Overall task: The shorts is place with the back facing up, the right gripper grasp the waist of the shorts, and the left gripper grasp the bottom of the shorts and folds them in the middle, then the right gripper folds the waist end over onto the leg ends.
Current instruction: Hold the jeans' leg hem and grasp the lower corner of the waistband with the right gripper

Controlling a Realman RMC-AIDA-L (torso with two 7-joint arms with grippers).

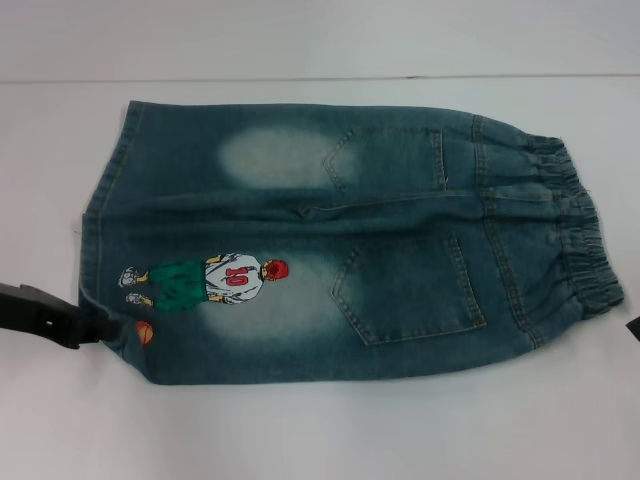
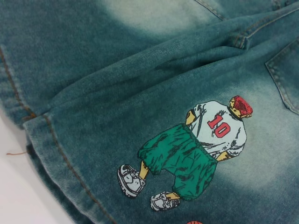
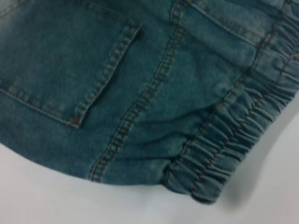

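Touching the bottom of the shorts [image 1: 100, 215], left gripper [image 1: 100, 328] looks closed on hem; right gripper [image 1: 634, 330] barely visible.

Teal faded denim shorts [image 1: 330, 240], green-and-white embroidered figure [image 1: 205, 282].

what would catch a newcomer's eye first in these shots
The teal-blue washed denim shorts fill the white table, back up, hems toward the robot's left. The embroidered cartoon basketball player numbered 10 stands out near the hem, where the black left gripper sits. The ruffled elastic waistband lies at the right.
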